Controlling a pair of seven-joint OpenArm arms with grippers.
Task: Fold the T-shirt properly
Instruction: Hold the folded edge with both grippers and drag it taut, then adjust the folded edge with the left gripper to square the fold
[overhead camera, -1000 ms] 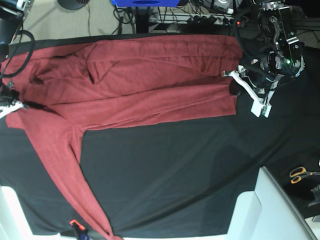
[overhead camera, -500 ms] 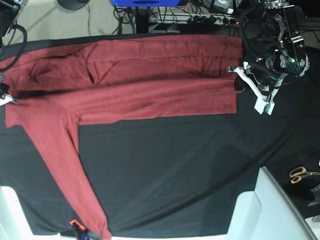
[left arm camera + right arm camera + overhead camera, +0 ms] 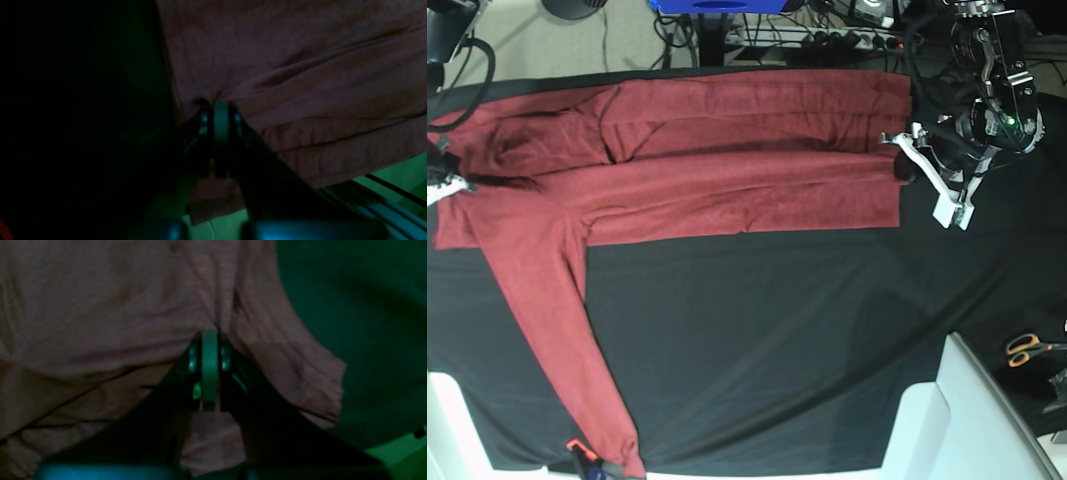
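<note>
At the far left, the right gripper (image 3: 449, 183) is clamped on the T-shirt (image 3: 727, 150) — its shoulder end. The shirt lies stretched along the far edge of the black cloth sheet (image 3: 777, 340), one sleeve trailing toward the near left. On the right, the left gripper (image 3: 905, 168) pinches the hem — jaws closed on fabric.

black cloth sheet (image 3: 777, 350), scissors (image 3: 1025, 349), cables (image 3: 827, 35)
</note>
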